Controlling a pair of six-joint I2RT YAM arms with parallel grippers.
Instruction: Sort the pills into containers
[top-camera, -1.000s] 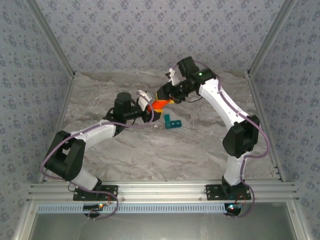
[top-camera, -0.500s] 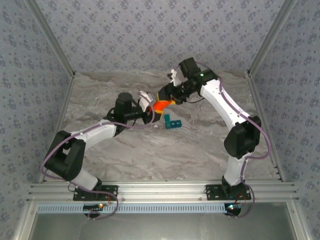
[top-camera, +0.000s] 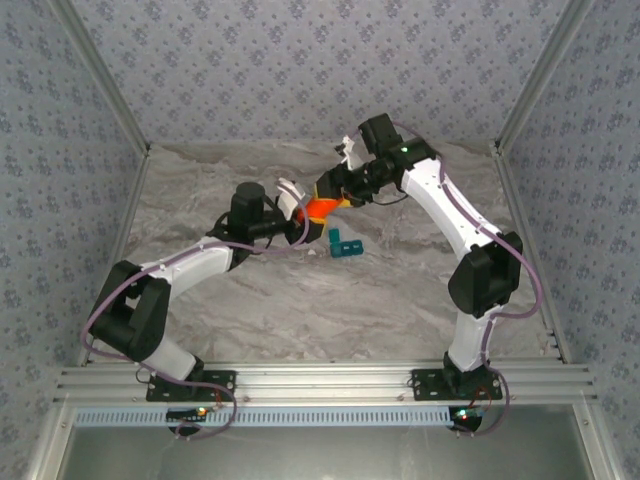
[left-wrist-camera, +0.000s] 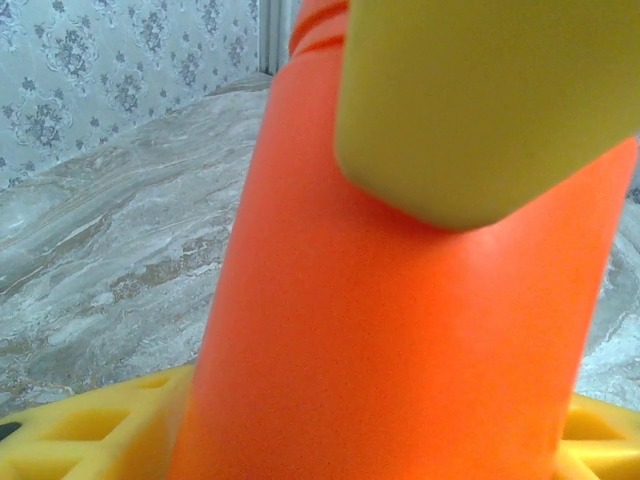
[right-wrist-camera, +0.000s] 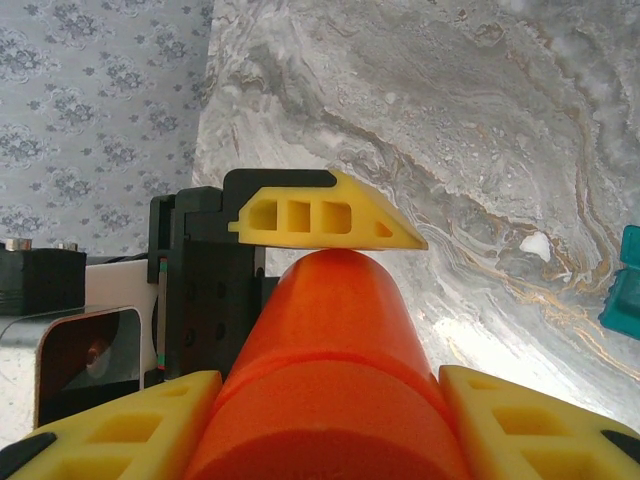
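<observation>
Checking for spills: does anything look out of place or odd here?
The orange bottle is off the table, tilted, clamped between the left pincer and the right pincer. A small white bit, perhaps a pill, lies loose on the table near the teal box; too small to tell.

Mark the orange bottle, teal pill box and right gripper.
orange bottle (right-wrist-camera: 335, 320): right wrist view, curved body.
teal pill box (top-camera: 347, 248): top external view, upper face.
right gripper (right-wrist-camera: 330, 385): right wrist view, midway between fingertips.

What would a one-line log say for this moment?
right gripper: shut on orange bottle | left gripper: shut on same bottle | bottle: held over table | teal pill box: on table, untouched
</observation>
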